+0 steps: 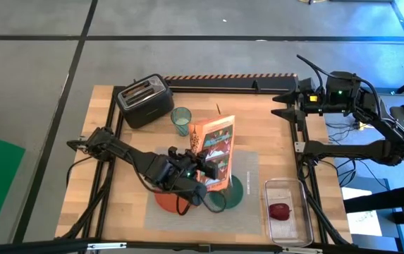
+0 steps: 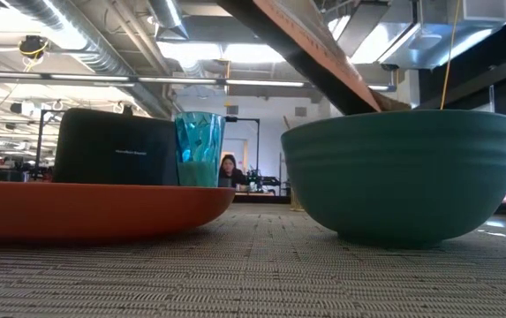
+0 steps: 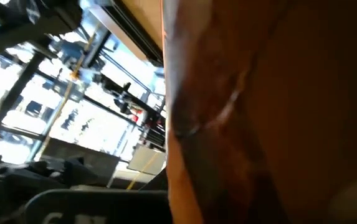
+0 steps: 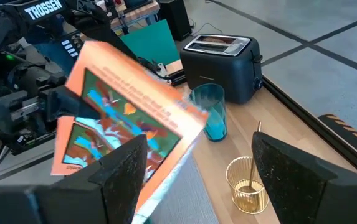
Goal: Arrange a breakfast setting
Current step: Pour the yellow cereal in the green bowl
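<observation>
The wooden table (image 1: 131,190) carries a grey placemat (image 1: 252,164) near its front middle, and everything else is placed here from that mat. Behind the mat toward the left stands the black toaster (image 1: 145,100), with the green-tinted glass (image 1: 181,120) just beside it, between toaster and mat. An orange cereal box (image 1: 214,152) is held tilted above the mat by the left gripper (image 1: 196,169), whose fingers are clamped on the box's lower part; the left arm hides much of the orange plate (image 1: 165,200) and the box part of the teal bowl (image 1: 234,192) in the high view. The low view shows what that view cannot: plate (image 2: 94,210) and bowl (image 2: 403,172) resting side by side on the woven mat, slightly apart, with toaster and glass beyond them and a person seated far off in the room. To the mat's right, a clear plastic tub (image 1: 287,210) holds the small red fruit (image 1: 280,210). The right wrist view alone shows a gold wire cup (image 4: 247,180) with a gold spoon (image 4: 257,152) standing in it, behind the mat. The right gripper (image 1: 280,106) waits at the table's back right corner, fingers spread open.
</observation>
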{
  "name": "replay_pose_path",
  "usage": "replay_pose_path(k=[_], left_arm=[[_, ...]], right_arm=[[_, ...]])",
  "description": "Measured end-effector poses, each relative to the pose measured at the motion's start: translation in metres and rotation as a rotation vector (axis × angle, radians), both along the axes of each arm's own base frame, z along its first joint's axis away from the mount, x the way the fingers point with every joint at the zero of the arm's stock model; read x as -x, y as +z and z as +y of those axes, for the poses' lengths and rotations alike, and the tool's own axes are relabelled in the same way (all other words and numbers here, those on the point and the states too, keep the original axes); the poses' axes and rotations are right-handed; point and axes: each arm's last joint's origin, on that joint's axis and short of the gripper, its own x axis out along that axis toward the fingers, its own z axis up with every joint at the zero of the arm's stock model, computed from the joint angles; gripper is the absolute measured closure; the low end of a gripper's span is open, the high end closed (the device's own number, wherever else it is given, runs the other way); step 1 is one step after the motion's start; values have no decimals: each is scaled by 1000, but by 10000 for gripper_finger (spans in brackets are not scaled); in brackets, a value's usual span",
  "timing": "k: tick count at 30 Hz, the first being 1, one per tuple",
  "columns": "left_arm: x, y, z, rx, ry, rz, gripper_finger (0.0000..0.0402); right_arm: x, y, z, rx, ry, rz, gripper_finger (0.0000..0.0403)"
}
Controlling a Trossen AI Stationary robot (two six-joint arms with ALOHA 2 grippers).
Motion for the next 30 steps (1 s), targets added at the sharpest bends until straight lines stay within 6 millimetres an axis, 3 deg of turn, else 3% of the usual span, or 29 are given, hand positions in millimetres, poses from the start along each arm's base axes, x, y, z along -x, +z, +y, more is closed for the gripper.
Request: replay_pose_path(k=[30], left_arm=[[-1,-3,-6,-93,16,-13,376]], right_arm=[[0,0,0,-25,-9,-1,123]])
